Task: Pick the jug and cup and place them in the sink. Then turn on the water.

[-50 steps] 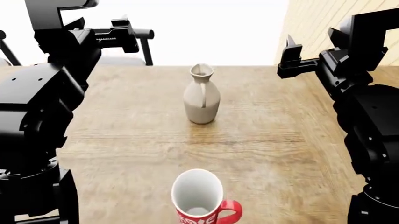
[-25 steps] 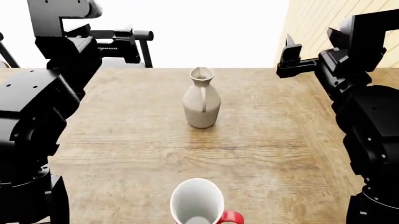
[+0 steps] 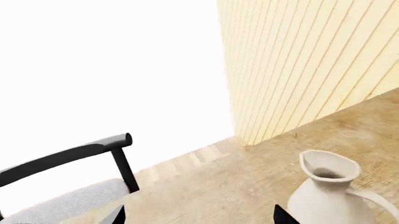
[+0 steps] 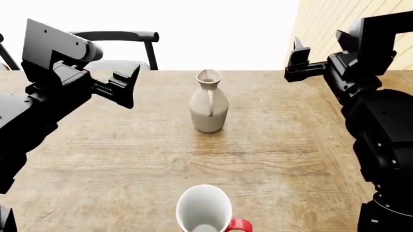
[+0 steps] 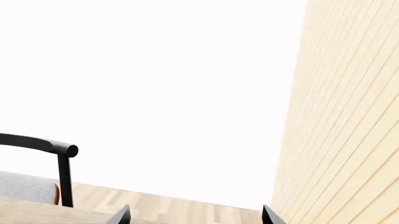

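The cream-beige jug (image 4: 208,104) stands upright mid-table with its handle facing me; in the left wrist view the jug (image 3: 327,196) sits just outside one fingertip. The red cup (image 4: 205,212) with a white inside stands at the table's near edge, partly cut off. My left gripper (image 4: 127,86) (image 3: 199,219) hangs open, raised and left of the jug, with nothing between its fingers. Raised at the far right, my right gripper (image 4: 297,62) (image 5: 196,217) is open and empty. The sink and water are out of view.
The wooden table (image 4: 271,145) fills the head view. A black chair (image 4: 119,36) with a grey seat stands behind its far left edge. A pale slatted wall (image 4: 335,24) rises at the back right. My right arm's black body (image 4: 380,125) overhangs the table's right side.
My left arm has drawn back toward me, its gripper turning. The right arm is nearly still. Between the first two frames, the head view shifted and the cup slid lower in it.
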